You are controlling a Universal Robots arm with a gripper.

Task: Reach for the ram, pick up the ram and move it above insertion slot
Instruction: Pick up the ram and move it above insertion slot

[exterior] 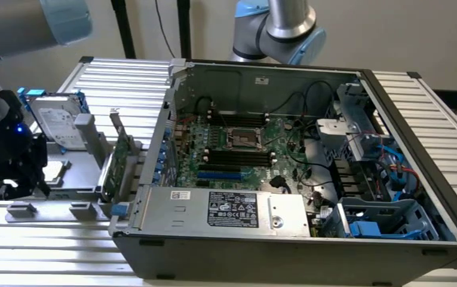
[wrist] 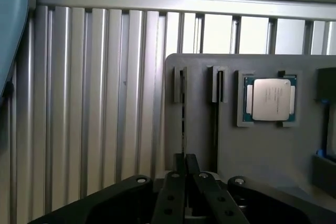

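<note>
My gripper (wrist: pixel 185 169) hangs low over the grey holder plate (wrist: pixel 199 140), at the exterior view's left (exterior: pixel 9 188). Its two black fingers (wrist: pixel 170 192) are drawn together on a thin strip seen edge-on, the ram (wrist: pixel 184 129). The strip runs along the plate's first groove up to a small slotted block (wrist: pixel 180 85). The second groove (wrist: pixel 216 129) beside it is dark and bare. The open computer case (exterior: pixel 292 173) lies to the exterior view's right, with the motherboard's black memory slots (exterior: pixel 236 156) in its middle.
A processor chip (wrist: pixel 269 99) sits in a pocket of the holder plate. A silver hard drive with blue rails (exterior: pixel 57 119) and a wider green expansion card (exterior: pixel 115 170) stand between my gripper and the case. A second arm (exterior: pixel 280 27) rises behind the case. Ribbed aluminium table (wrist: pixel 94 103) surrounds the plate.
</note>
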